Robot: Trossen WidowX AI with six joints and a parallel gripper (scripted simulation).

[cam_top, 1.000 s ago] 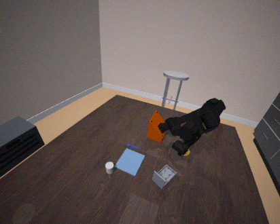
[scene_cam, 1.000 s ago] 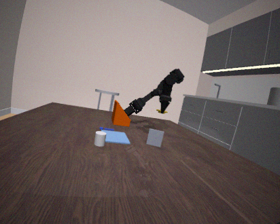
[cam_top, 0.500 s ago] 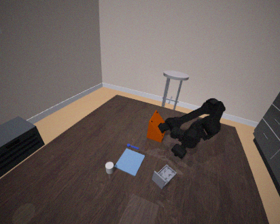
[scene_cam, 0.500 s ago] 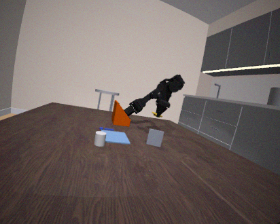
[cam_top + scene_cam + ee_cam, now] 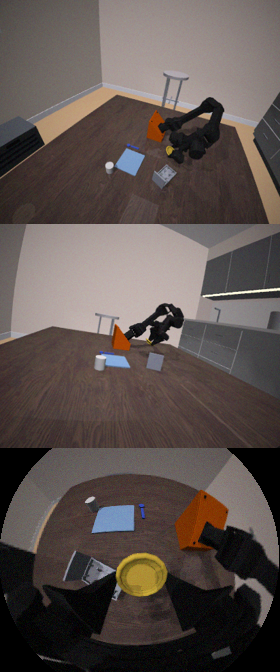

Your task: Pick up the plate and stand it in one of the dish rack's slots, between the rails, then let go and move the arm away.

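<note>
The round yellow plate (image 5: 141, 575) sits clamped between the fingers of the black parallel-jaw gripper (image 5: 143, 598), held in the air above the dark wooden table (image 5: 85, 197); in the wrist view its face shows whole, and its lower rim is in plain view between the dark fingers. From the top view only a sliver of the plate (image 5: 169, 149) peeks out beside the folded black arm (image 5: 200, 132), and in the exterior view it is a small yellow streak (image 5: 149, 341). The grey dish rack (image 5: 164, 176) stands on the table near and below the plate, its rails too small and blurred to make out; from the exterior view only a flat grey side (image 5: 155, 361) shows. Farther off lie a light blue square mat (image 5: 130, 161), a small white cylinder (image 5: 109, 167) just beside it, a short blue stick (image 5: 132, 146), and an orange wedge-shaped block (image 5: 155, 127) partly covered by the arm's link.
</note>
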